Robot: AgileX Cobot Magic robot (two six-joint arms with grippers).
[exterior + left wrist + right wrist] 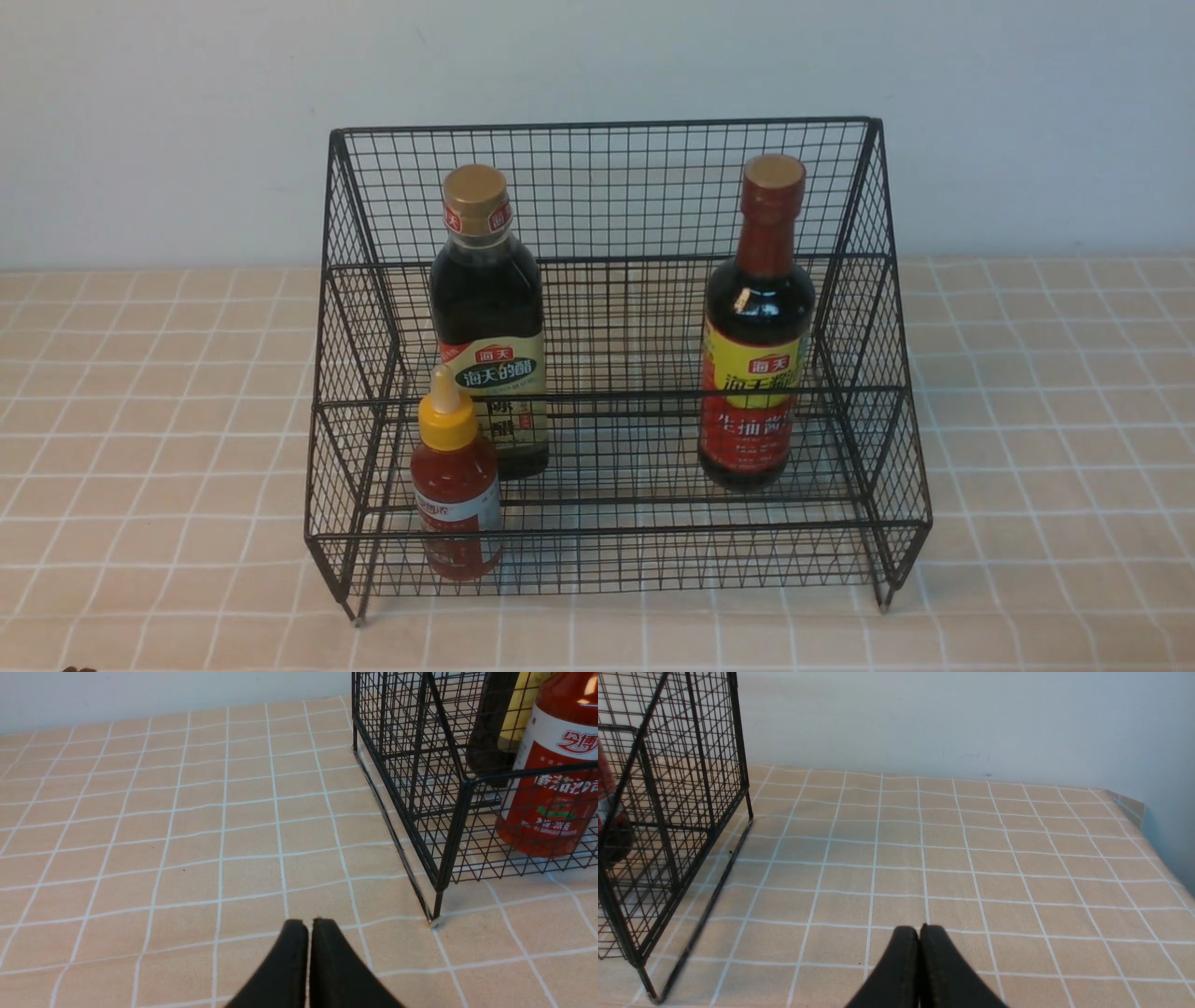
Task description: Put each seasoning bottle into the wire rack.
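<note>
The black wire rack (616,187) stands in the middle of the table. The gold-capped dark bottle with beige label (487,308) stands upright on its upper tier at the left. The red-necked dark bottle with yellow-red label (757,327) stands upright on the upper tier at the right. The small red squeeze bottle with yellow cap (454,481) stands on the lower front tier at the left; it also shows in the left wrist view (556,774). My left gripper (309,924) is shut and empty over bare cloth left of the rack (448,812). My right gripper (920,930) is shut and empty right of the rack (668,826).
The table wears a beige cloth with a white grid (149,420). A pale wall (168,121) runs close behind the rack. The table's right edge (1134,807) shows in the right wrist view. Neither arm shows in the front view.
</note>
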